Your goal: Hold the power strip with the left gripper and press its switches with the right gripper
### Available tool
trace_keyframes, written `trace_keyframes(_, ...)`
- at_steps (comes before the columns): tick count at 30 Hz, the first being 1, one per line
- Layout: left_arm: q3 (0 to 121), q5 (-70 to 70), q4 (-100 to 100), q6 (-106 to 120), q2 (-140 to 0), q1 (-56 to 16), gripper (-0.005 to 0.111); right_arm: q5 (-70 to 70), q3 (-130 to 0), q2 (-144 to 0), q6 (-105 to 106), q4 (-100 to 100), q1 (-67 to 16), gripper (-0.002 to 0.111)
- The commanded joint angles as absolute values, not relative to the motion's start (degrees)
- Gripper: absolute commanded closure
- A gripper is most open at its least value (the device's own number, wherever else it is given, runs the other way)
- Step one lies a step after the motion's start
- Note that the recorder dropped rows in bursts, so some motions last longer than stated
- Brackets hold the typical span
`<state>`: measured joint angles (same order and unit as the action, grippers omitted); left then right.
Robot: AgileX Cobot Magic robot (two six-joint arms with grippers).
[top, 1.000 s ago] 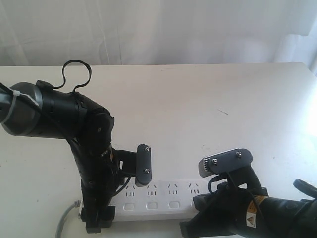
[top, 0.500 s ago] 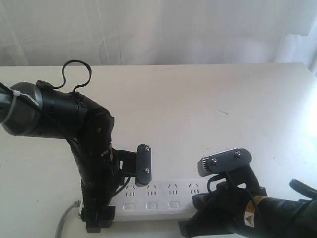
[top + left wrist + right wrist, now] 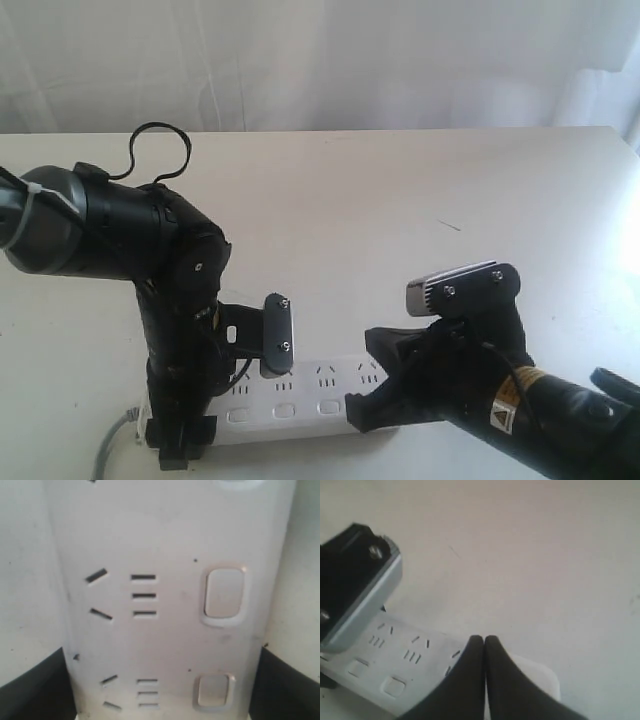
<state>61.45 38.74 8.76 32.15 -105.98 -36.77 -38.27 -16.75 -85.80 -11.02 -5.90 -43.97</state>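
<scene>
Power strip (image 3: pixel 300 392) lies along the near edge of the table (image 3: pixel 400 200), left of centre, with the left gripper (image 3: pixel 228 392) clamped across its left end, one pad (image 3: pixel 277 335) on each long side, and the right gripper (image 3: pixel 484 641), fingers (image 3: pixel 470 680) pressed together, sits over the right end beside the switches (image 3: pixel 285 410).

1. White bench (image 3: pixel 400 190), matt and pale, spanning the view from 9 to 3 o'clock.
2. Small dark mark (image 3: pixel 452 226) on it toward 3 o'clock.
3. Long white power strip (image 3: pixel 300 395) lying flat at 6 o'clock, near the front edge, sockets and switches (image 3: pixel 285 410) facing up.
4. Grey cord (image 3: pixel 112 445) trailing from the strip's end at 7 o'clock, resting on the surface.
</scene>
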Motion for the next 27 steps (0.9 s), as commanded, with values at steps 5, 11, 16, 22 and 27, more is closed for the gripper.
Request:
trace_keyframes(5,66.59,46.57,12.26,29.8,-105.29,-36.89,0.002,-36.42,-16.52,-72.2,-3.99,-5.65,-43.97,0.108)
trace_keyframes(11,73.93,53.43,13.38,31.72,-98.61,-41.11,0.002,-30.38,-16.52,-63.29,-1.18,-5.95,-43.97,0.108)
trace_keyframes(16,78.95,61.91,13.66,24.74,-91.79,-47.33,0.002,-24.2,-16.39,-58.53,5.29,-11.01,-43.97,0.108)
trace_keyframes(22,79.34,69.96,15.91,18.29,-82.5,-56.74,0.005,-28.4,-12.07,-53.52,19.94,-26.22,-43.97,0.108)
trace_keyframes(27,79.34,69.96,16.34,12.29,-76.28,-63.69,0.017,-33.24,-9.54,-49.23,25.94,-32.16,-43.97,0.108)
